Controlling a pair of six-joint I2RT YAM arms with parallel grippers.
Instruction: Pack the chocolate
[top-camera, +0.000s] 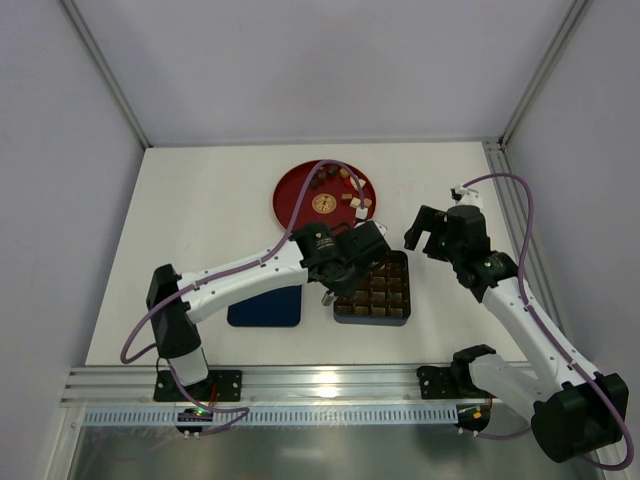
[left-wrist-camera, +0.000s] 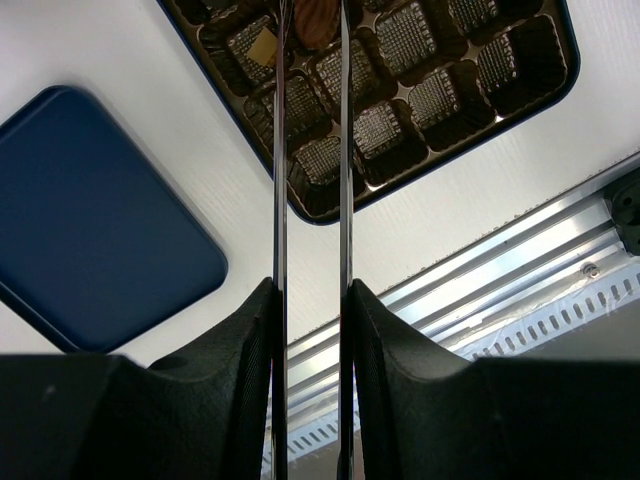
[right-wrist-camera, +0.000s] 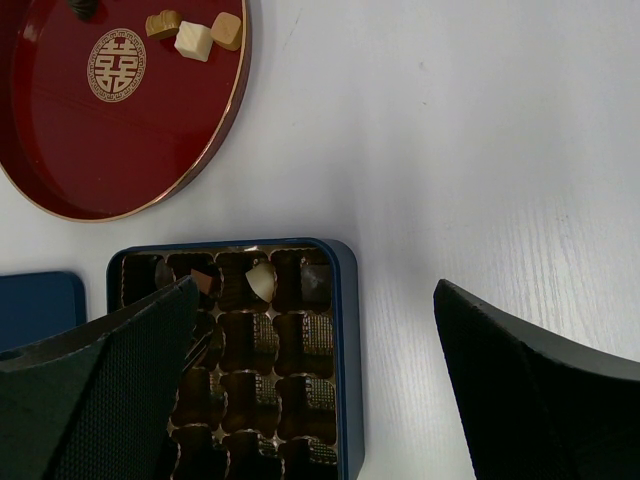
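The chocolate is split between two places. Several pieces lie on the red plate (top-camera: 300, 200), among them a cream cube (right-wrist-camera: 194, 40) and a tan piece (right-wrist-camera: 226, 30). A few sit in the far row of the dark brown tray (top-camera: 395, 312), such as a cream piece (right-wrist-camera: 261, 280) and a tan one (left-wrist-camera: 263, 45). My left gripper (left-wrist-camera: 312, 12) hangs over the tray's far left part, its thin blades slightly open over a brown chocolate (left-wrist-camera: 315, 22). My right gripper (top-camera: 426, 240) stands open and holds nothing, just right of the tray.
The navy blue lid (top-camera: 265, 306) lies flat to the left of the tray. The aluminium rail (top-camera: 320, 385) runs along the near table edge. Bare white table (right-wrist-camera: 480, 150) lies to the right of the tray and plate.
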